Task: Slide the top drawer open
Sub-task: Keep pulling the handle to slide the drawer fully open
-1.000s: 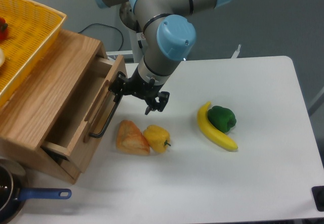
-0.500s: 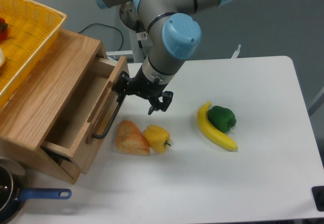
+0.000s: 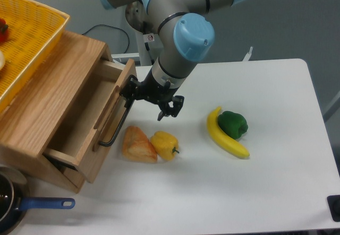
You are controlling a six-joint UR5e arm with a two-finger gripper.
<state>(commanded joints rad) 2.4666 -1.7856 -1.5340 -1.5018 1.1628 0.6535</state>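
Note:
The top drawer (image 3: 85,119) of the light-oak chest stands partly pulled out toward the table, its inside bare wood. Its black bar handle (image 3: 117,123) runs slantwise down the drawer front. My gripper (image 3: 151,100) hangs right at the upper end of that handle, its fingers spread wide and open. The left finger (image 3: 128,90) sits against the handle's top end, and the right finger (image 3: 173,106) hovers over the white table.
A bread piece (image 3: 138,144) and a yellow pepper (image 3: 164,145) lie just below the gripper, close to the drawer front. A banana (image 3: 225,138) and green pepper (image 3: 233,123) lie to the right. A yellow basket (image 3: 29,38) tops the chest; a blue-handled pan (image 3: 37,205) sits at lower left.
The drawer has slid a little further out to the right. The gripper moved right with the handle's upper end.

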